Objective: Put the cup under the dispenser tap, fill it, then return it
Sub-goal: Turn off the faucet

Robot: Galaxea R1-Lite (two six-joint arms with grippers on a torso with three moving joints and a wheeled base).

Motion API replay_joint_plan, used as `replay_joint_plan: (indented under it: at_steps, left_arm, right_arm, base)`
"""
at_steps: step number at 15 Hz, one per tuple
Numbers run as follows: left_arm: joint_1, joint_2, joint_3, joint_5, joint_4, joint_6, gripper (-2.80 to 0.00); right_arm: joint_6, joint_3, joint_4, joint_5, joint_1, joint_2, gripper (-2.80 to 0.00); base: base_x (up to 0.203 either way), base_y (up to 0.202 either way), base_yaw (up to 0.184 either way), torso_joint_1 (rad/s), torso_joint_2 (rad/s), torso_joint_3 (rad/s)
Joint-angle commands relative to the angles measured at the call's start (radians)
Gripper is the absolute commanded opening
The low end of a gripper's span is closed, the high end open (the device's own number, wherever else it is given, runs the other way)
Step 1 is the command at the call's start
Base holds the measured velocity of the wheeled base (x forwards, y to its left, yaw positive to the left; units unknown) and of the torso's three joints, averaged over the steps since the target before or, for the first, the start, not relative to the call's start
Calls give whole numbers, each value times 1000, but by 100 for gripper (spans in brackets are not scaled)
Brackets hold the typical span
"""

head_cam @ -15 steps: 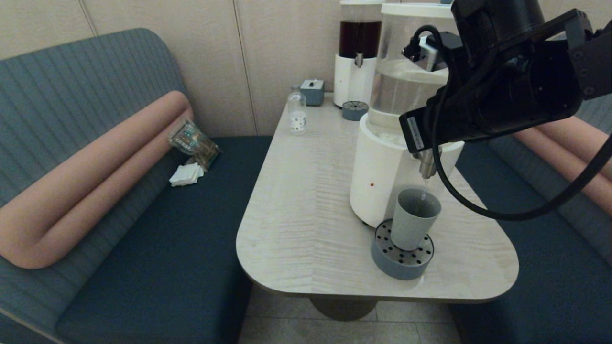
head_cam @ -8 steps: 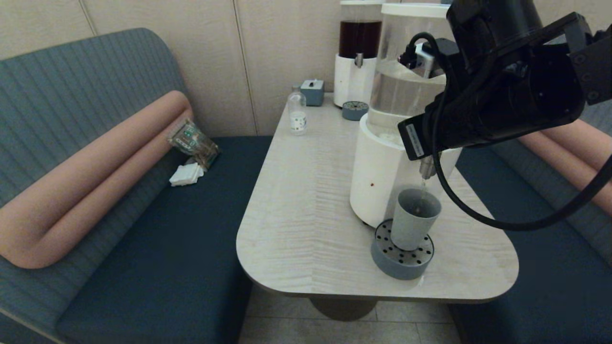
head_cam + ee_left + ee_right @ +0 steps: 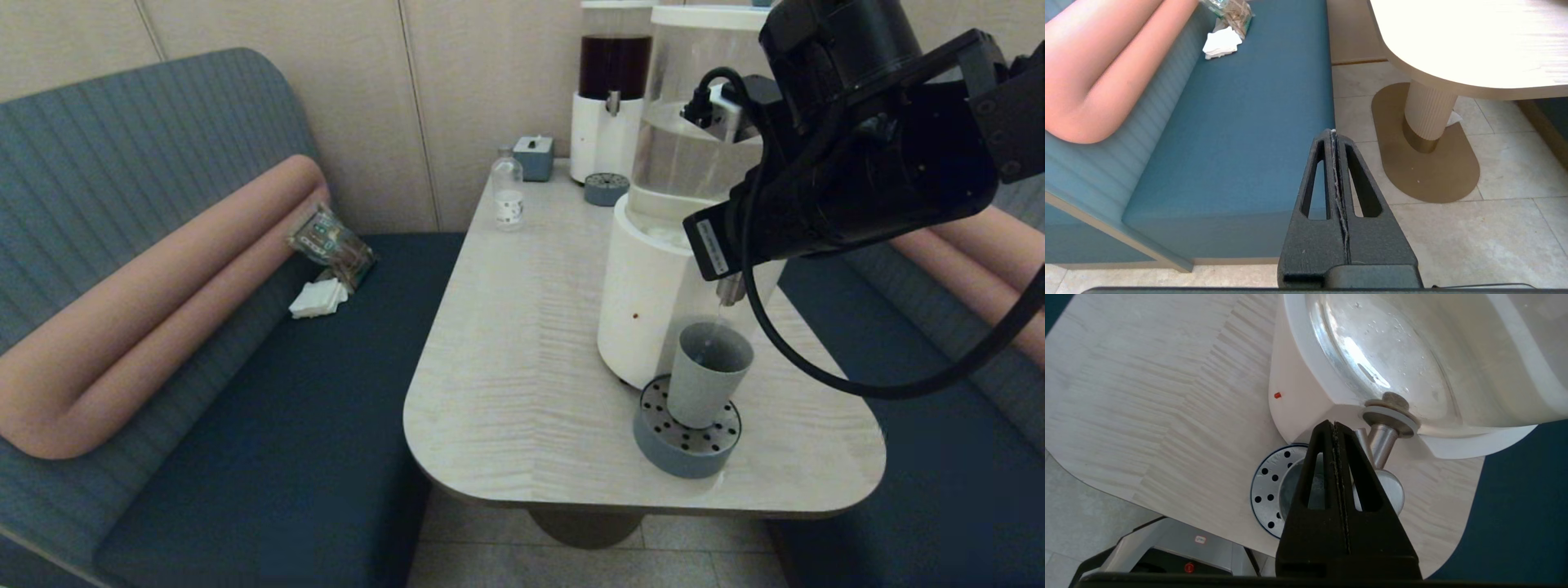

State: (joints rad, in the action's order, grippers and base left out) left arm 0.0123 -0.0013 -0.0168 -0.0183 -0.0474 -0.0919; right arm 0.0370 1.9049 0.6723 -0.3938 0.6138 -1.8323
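Note:
The grey-blue cup (image 3: 704,376) stands upright on the round perforated drip tray (image 3: 684,451), directly under the steel dispenser tap (image 3: 729,290) of the big white-based dispenser (image 3: 645,302). A thin stream runs from the tap into the cup. My right arm (image 3: 857,163) reaches across the tank, hiding its own fingers there. In the right wrist view my right gripper (image 3: 1334,424) is shut with nothing in it, its tips against the tap (image 3: 1384,439), above the cup (image 3: 1290,486) and tray (image 3: 1265,482). My left gripper (image 3: 1333,130) hangs shut, parked over the bench edge and floor.
A smaller dark-liquid dispenser (image 3: 614,106) with its own small tray (image 3: 606,189), a clear bottle (image 3: 507,194) and a grey box (image 3: 534,157) stand at the table's far end. A packet (image 3: 331,237) and white napkins (image 3: 318,298) lie on the left bench.
My right arm has barely moved at the tap. The cup has stayed in place on the tray.

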Motion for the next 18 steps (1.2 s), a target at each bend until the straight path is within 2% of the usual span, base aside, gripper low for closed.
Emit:
replay_joint_plan:
  at_steps: [1,7,14,18]
  left_arm:
    - [0,0,0,0,0,0,-280]
    - [0,0,0,0,0,0,-280]
    - [0,0,0,0,0,-1,-280]
    - [0,0,0,0,0,0,-280]
  right_arm:
    - [1,0,3,-1,-3,-2,-280]
    - [8,0,0,-3,-11,-7,-280]
    - [-1,-3,-1,-100,-22,-8,-280]
    - [-3,-12,-2,-116,-23,-7,-280]
  base:
    - [0,0,0,0,0,0]
    - [0,0,0,0,0,0]
    - [0,0,0,0,0,0]
    - [0,0,0,0,0,0]
